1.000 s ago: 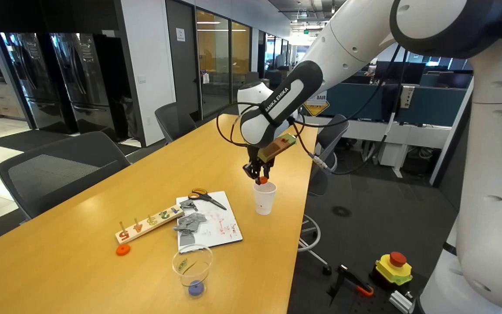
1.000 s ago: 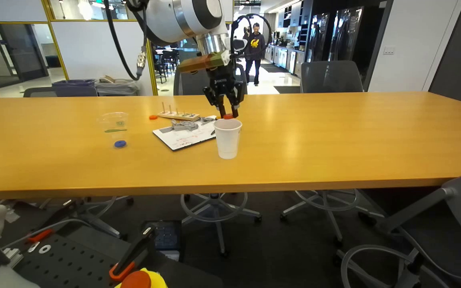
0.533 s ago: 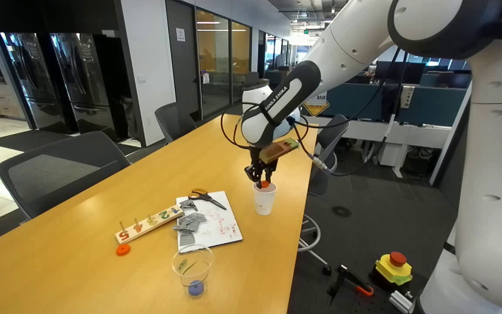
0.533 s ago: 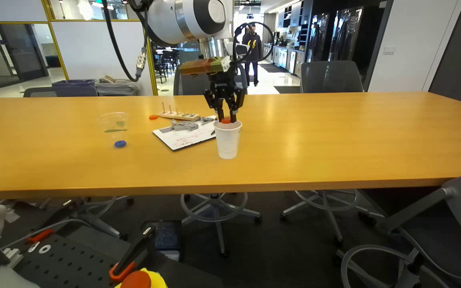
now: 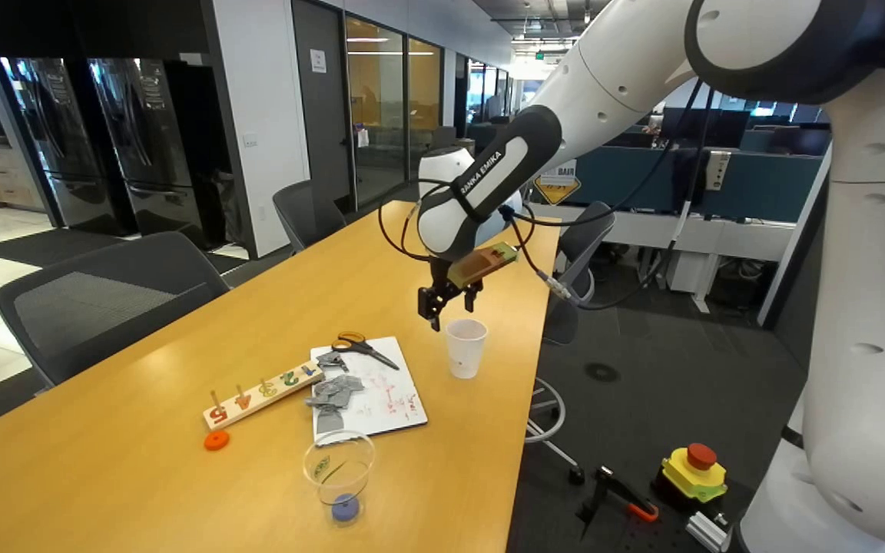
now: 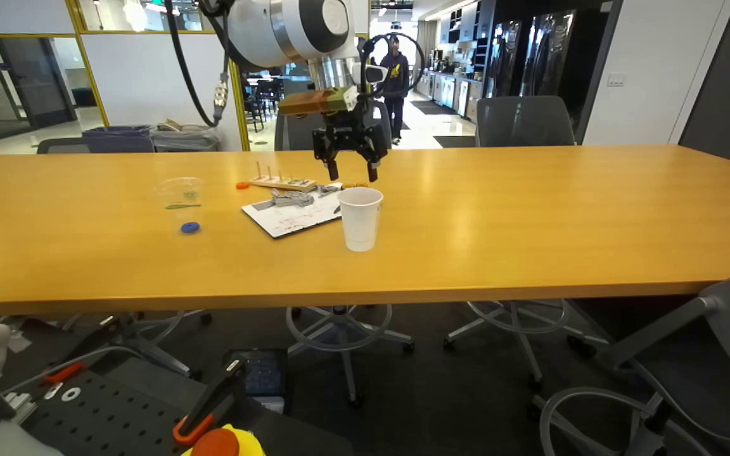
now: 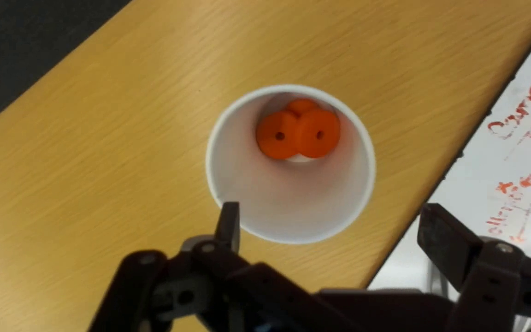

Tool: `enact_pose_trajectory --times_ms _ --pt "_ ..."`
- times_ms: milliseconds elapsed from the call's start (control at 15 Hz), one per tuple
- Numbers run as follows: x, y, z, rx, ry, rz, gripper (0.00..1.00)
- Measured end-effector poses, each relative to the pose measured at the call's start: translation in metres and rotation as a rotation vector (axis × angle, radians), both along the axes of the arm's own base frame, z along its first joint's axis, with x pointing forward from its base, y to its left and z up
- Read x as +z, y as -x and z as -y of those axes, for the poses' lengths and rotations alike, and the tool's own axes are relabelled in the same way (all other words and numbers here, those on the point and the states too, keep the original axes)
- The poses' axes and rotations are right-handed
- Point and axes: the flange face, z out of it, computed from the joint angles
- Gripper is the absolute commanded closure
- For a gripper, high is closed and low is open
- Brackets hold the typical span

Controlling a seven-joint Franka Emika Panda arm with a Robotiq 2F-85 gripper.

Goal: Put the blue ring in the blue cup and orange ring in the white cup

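Since half a second ago, the gripper (image 6: 353, 175) has shifted sideways from the mouth of the white cup (image 6: 360, 221) and spread; it now stands wide, holding nothing, near the cup's rim. What it held seems to have joined the orange rings (image 7: 320, 138) inside: the wrist view shows three heaped at the bottom, one partly hidden.

Just beside the white cup lies a whiteboard (image 5: 392, 399), bearing gray scraps (image 5: 335, 389) and scissors (image 5: 372, 352). Well apart from the white cup, past a corner of the whiteboard, the see-through blue cup (image 5: 358, 470) stands upright with the blue ring (image 5: 345, 507) at its bottom. Across the whiteboard from the white cup is a numbered peg strip (image 5: 264, 395); a loose orange ring (image 5: 217, 440) lies just beside its far end. Farthest behind the white cup, in an exterior view, stands a person (image 6: 395, 75).

Both placements look done, unless the loose orange ring is wanted too. In the wrist view one side of the gripper overlaps the white cup's rim; should it hang that low, a sideways move might catch the rim, tip the light-looking cup and spill the rings. A reach for the loose orange ring could also knock the blue cup, its clear wall easy to miss.
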Motion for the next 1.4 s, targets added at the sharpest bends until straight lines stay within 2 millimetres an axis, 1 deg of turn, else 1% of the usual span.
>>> enact_pose_trajectory --times_ms 67,200,333,467,600,667,800,933,1133,1267,1400 --pt "0.002 -0.004 -0.013 0.022 -0.005 0.016 0.00" --pt "0.007 -0.012 -0.046 0.079 -0.019 0.046 0.00" --pt "0.010 -0.018 -0.086 0.142 -0.036 0.066 0.00" --pt "0.009 -0.023 -0.130 0.204 -0.059 0.072 0.00" --pt "0.003 -0.030 -0.170 0.264 -0.078 0.071 0.00" --pt "-0.003 -0.033 -0.190 0.292 -0.087 0.067 0.00" --pt "-0.018 -0.041 -0.222 0.343 -0.102 0.055 0.00" --pt "-0.039 -0.050 -0.249 0.388 -0.113 0.040 0.00" --pt "-0.068 -0.066 -0.279 0.452 -0.124 0.023 0.00" --pt "-0.083 -0.078 -0.292 0.491 -0.130 0.021 0.00" --pt "-0.094 -0.092 -0.301 0.515 -0.140 0.019 0.00"
